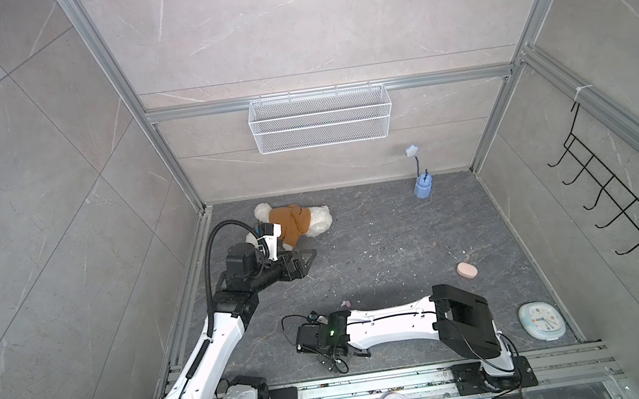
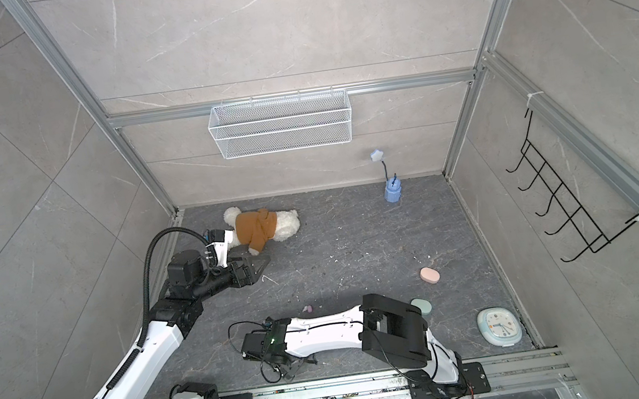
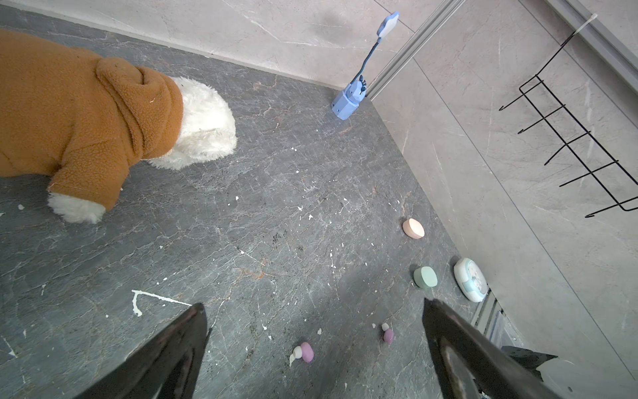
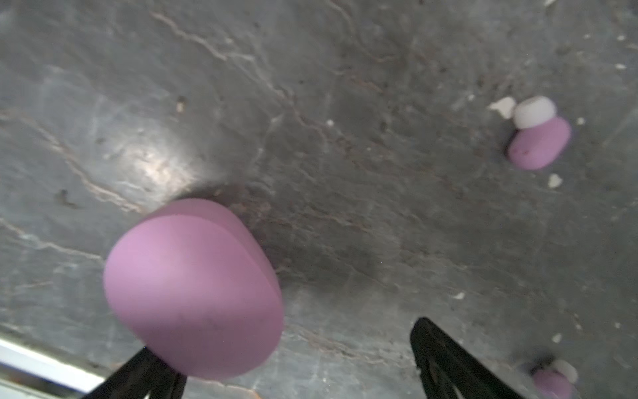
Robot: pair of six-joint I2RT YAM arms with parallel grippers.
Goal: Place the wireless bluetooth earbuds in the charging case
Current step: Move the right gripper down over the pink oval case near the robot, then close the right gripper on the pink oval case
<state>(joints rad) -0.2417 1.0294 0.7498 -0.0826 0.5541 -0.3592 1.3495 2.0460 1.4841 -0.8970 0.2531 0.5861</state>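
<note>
left gripper (image 3: 314,307): jaws spread, holding nothing | right gripper (image 4: 286,342): jaws spread, holding nothing, low over counter (image 4: 345,103) | case (image 4: 193,290): lilac, lid down, on counter just beside one right-gripper finger | earbuds (image 4: 538,138): two lilac, loose on counter, apart from case

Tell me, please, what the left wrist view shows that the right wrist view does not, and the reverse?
Only the left wrist view shows the plush toy, the blue gooseneck stand, the peach case, the mint case and the clock. Only the right wrist view shows the lilac case, close up on the floor. Both show a lilac earbud and a second lilac earbud, lying loose on the dark speckled floor.
</note>
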